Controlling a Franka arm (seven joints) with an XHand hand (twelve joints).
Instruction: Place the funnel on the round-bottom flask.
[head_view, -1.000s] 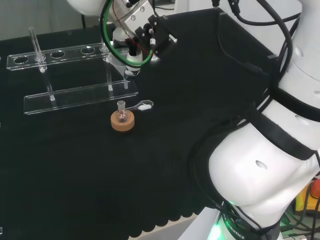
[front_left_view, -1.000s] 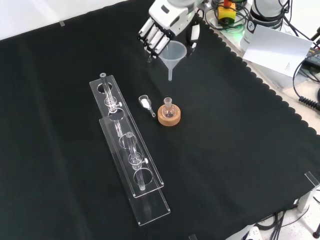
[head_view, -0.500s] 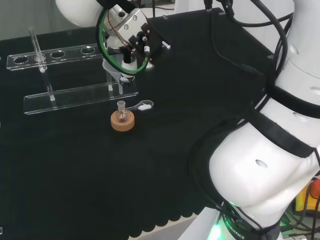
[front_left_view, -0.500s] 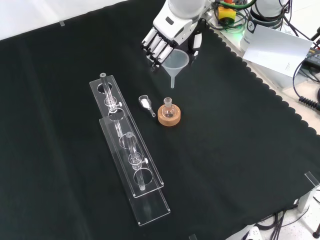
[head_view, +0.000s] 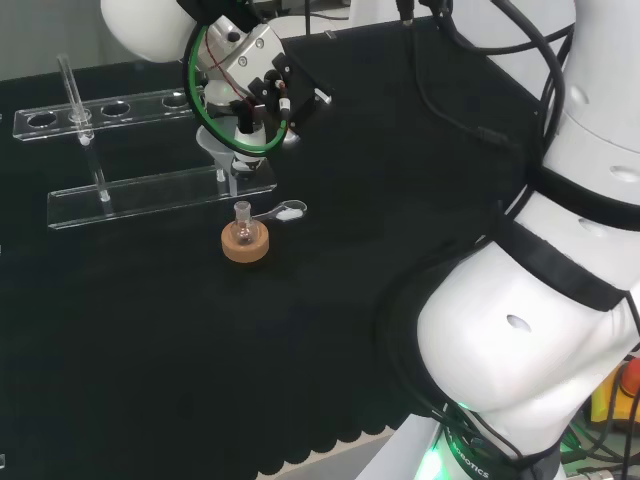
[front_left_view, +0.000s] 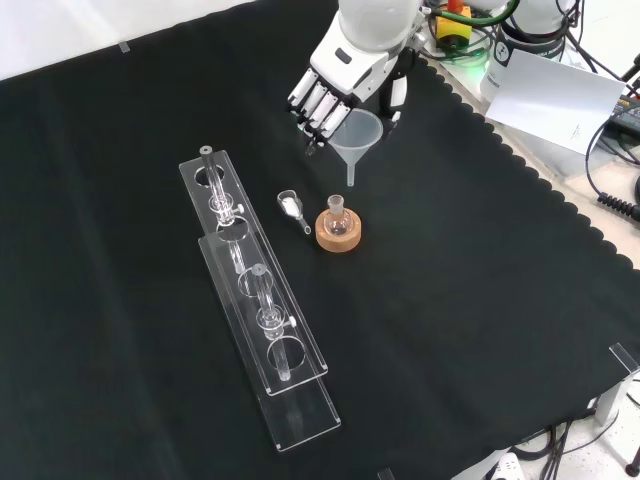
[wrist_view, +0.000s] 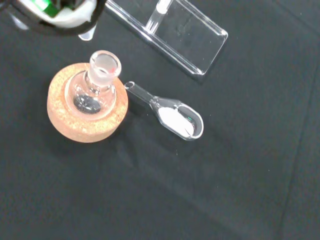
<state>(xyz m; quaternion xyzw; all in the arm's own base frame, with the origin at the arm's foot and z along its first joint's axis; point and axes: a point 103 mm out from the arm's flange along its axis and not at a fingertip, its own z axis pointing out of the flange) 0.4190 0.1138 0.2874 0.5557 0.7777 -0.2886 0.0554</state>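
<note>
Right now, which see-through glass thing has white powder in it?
The little glass scoop lying flat beside the cork ring. White powder sits in its bowl; the round-bottom flask and the funnel look empty.

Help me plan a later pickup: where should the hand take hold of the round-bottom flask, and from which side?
Likely by its neck, from above. The round-bottom flask stands upright with its bulb sunk in the cork ring, so only the neck stands free. The glass scoop lies close on its left in the front view.

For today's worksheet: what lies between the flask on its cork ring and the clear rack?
In the front view, a small glass scoop holding white powder lies between flask and rack.
</note>
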